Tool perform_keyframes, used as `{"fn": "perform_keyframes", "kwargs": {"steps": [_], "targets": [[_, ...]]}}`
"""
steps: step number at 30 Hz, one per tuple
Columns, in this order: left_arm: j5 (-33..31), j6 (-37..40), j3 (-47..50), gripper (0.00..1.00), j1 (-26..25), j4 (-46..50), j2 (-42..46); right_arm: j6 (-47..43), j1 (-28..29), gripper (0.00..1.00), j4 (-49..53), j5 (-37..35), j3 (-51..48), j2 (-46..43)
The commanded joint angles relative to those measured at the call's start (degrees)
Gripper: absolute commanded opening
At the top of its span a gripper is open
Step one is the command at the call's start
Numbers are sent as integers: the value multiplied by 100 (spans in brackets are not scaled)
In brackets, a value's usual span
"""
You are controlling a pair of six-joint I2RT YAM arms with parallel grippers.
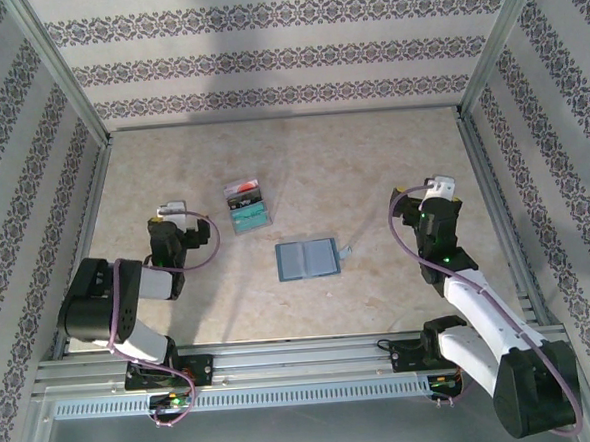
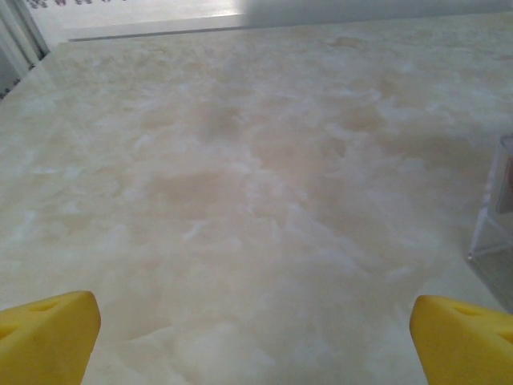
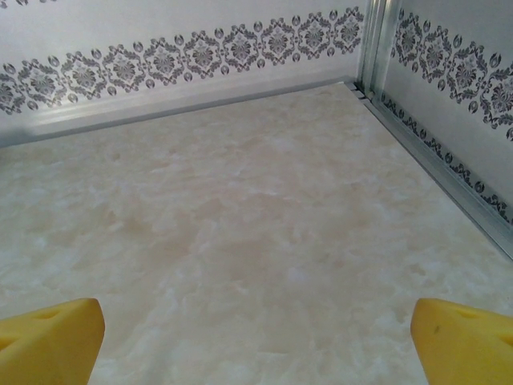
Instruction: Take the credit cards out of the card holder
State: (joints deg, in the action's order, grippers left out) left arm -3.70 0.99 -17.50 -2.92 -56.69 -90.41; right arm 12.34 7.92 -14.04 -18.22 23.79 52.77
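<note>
The card holder (image 1: 307,259) lies opened flat on the desk (image 1: 372,166), a little in front of the middle and between the two arms, with both blue-grey panels facing up. Behind it and to the left, well apart from it, three cards lie in a row: a white card with a red mark (image 1: 241,192), a dark card and, nearest to the arms, a teal card (image 1: 251,218). From above I cannot tell if any card sits in the pockets of the holder; the panels look flat and of one colour. The left pincer (image 1: 171,210) is low over bare desk to the left of the cards, its yellow fingers spread wide and grasping nothing. In its wrist view a clear plastic edge (image 2: 493,216) shows at the right border, which I judge to belong to the card group. The right pincer (image 1: 438,186) is far to the right, also released and empty. My judgement is that the cards are mostly out, so checking the pockets is the step in hand. If a card is inside, the next move calls for one pincer to press one panel down so the soft holder does not slide. The other pincer would then pinch the thin card edge and draw it out along the pocket.
</note>
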Motion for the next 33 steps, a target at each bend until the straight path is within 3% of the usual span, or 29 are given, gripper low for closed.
{"fn": "perform_keyframes", "kwargs": {"steps": [1,9,17,33], "targets": [[453,225,59,99,54,-820,-91,-240,-87,98,-426,-37,-106,99],[1119,160,-346,99,289,22,-56,-478,-363,98,-1266,29,-555,506],[614,-87,-499,99,332,280,-82,-504,-476,98,-2216,39,-824,1183],[572,-82,-483,99,327,255,-90,-893,-484,98,-3707,353,-191,3127]]}}
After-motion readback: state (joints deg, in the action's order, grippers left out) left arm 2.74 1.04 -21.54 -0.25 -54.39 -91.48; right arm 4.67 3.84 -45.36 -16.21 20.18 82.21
